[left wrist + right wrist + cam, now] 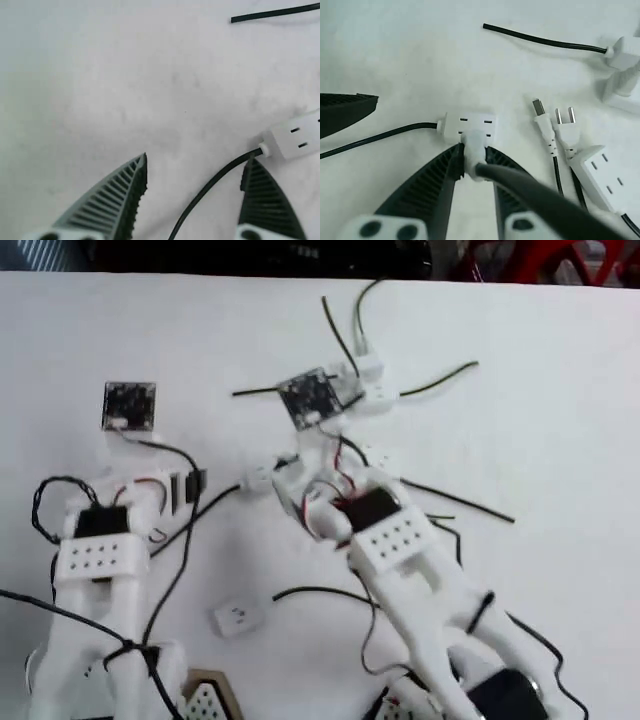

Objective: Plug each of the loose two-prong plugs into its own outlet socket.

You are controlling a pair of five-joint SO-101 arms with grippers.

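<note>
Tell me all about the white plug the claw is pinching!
The plug is small, white and looks like plastic. The right gripper pinches it between its two dark ribbed fingers, one on each side. A thick black cord comes out of its back, toward the camera. Its front end presses against a white socket block lying flat on the white table. Its prongs are hidden, so how far it is in cannot be told.

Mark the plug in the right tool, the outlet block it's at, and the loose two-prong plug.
held plug (474, 145), right wrist view, white body.
outlet block (476, 122), right wrist view, slotted top face.
loose two-prong plug (568, 134), right wrist view, body behind prongs.
</note>
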